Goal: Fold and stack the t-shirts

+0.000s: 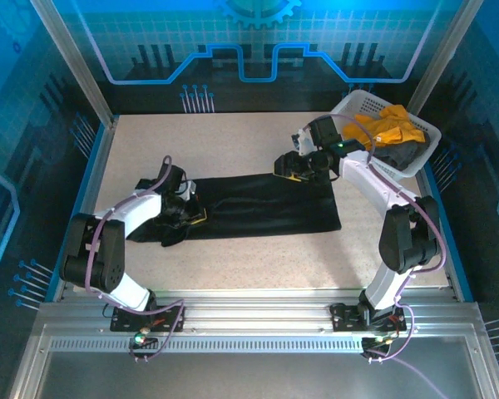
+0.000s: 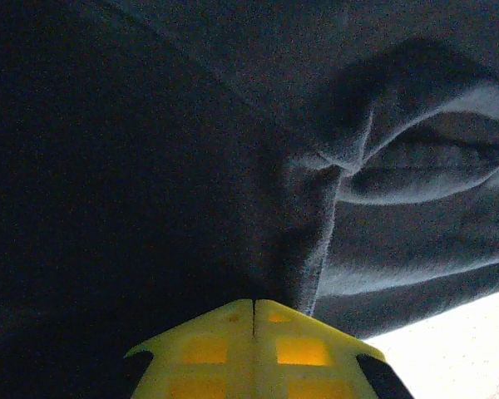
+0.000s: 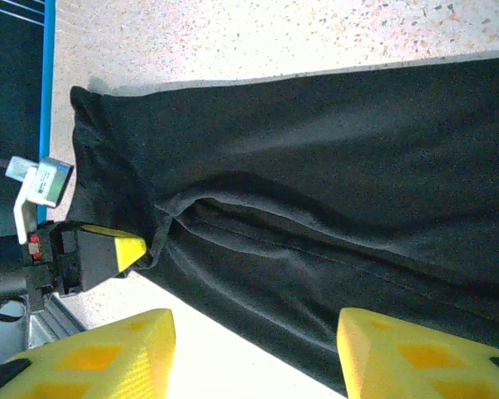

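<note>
The black shirt (image 1: pixel 266 206) lay flat on the table (image 1: pixel 233 141) as a long dark band, its long axis running left to right and its left end bunched and slightly nearer the arms. The left hand (image 1: pixel 193 216) sat at that left end, jaws pressed together on a pinched fold of the cloth. The right hand (image 1: pixel 293 168) hung over the band's far right corner, fingers (image 3: pixel 100 353) parted with a clear gap, holding nothing. The orange shirt (image 1: pixel 392 125) and grey shirt (image 1: pixel 399 156) lay heaped in the basket (image 1: pixel 359 103) at the table's far right corner
</note>
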Available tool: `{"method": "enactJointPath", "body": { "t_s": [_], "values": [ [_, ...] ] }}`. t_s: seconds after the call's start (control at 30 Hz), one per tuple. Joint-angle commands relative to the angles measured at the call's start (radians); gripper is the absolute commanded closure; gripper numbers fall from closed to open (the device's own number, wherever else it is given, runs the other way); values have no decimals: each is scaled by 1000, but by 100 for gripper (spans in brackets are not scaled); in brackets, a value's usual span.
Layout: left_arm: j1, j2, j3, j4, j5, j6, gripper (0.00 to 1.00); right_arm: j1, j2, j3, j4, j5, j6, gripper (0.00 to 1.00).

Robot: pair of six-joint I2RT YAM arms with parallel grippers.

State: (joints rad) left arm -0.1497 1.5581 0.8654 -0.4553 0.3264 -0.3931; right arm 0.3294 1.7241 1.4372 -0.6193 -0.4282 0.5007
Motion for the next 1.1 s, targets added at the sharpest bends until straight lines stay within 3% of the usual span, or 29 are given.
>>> {"method": "enactJointPath", "body": {
  "t_s": [0.0,0.03,0.07,0.2,0.27,0.37,0.53,0.6,0.83,1.07],
  "values": [
    [-28,0,-11,-60,-19,-13,100,11,-7,-11,-12,-18,12,46],
    [-33,11,-6,-69,-36,-13,100,11,2,-12,-16,-23,15,46],
    [-41,19,0,-79,-65,-14,93,11,11,-16,-15,-36,20,46],
    [-49,9,15,-98,-173,-64,50,15,50,-16,-30,-60,37,47],
    [-50,-28,18,-108,-217,-98,44,21,78,-4,-56,-61,32,48],
    [-11,-103,33,-152,-303,-150,44,24,98,-12,-66,-29,34,49],
    [263,-125,66,-106,-195,-221,50,-7,188,49,-140,85,37,56],
    [325,-67,116,-67,-163,-243,50,-16,245,94,-161,115,33,59],
    [355,237,329,2,-138,-338,64,-35,463,323,-294,248,32,67],
    [440,442,471,-178,-285,-324,72,-104,640,486,-475,353,71,67]
  ]
}}
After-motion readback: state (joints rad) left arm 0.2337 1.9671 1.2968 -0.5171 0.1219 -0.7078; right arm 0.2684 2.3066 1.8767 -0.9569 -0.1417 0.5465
